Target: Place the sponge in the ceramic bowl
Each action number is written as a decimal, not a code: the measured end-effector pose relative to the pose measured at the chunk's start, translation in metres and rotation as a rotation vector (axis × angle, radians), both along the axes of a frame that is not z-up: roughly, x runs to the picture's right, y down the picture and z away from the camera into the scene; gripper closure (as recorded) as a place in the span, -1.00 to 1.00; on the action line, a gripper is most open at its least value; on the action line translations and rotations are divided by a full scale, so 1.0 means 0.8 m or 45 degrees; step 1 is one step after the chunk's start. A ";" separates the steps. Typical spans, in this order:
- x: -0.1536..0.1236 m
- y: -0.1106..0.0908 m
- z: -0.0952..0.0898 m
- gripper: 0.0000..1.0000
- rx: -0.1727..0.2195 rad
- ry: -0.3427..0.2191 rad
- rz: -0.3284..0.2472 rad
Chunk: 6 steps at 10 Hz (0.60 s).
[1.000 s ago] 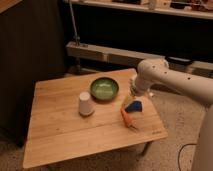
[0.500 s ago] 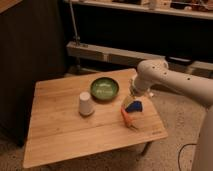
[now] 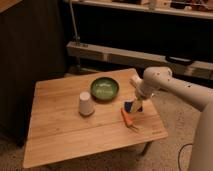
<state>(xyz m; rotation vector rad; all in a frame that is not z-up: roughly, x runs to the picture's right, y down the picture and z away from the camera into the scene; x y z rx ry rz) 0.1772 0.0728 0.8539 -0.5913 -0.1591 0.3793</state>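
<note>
Gripper [image 3: 134, 101] of the white arm [image 3: 165, 82] is above the right-hand part of the light wooden table [image 3: 65, 130], near the small dark blue sponge [image 3: 135, 107]. Whether the claw is apart or clamped cannot be told.

Finding: the sponge sits lower than the claw's tip, its dark blue face toward the left. It is on the boards. It is outside the shallow glossy green ceramic bowl [image 3: 95, 92], which stands near on the left toward the table's far edge, with no sponge in it.

An orange carrot-shaped item [image 3: 127, 118] lies just beside the sponge on the near side. A white upturned cup [image 3: 86, 103] stands just in front of the bowl, to its left.

Assessment: the claw's raised, top-down position suits a reach down to a soft, flat pad. The requirement is not met. Any carry leftward would need to clear the bowl's rim.
</note>
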 end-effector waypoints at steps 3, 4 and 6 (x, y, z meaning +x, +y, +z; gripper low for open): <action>0.002 0.017 0.015 -0.60 0.027 0.021 -0.043; 0.005 0.031 0.032 -0.60 0.039 0.008 -0.070; -0.002 0.049 0.056 -0.60 0.042 -0.044 -0.113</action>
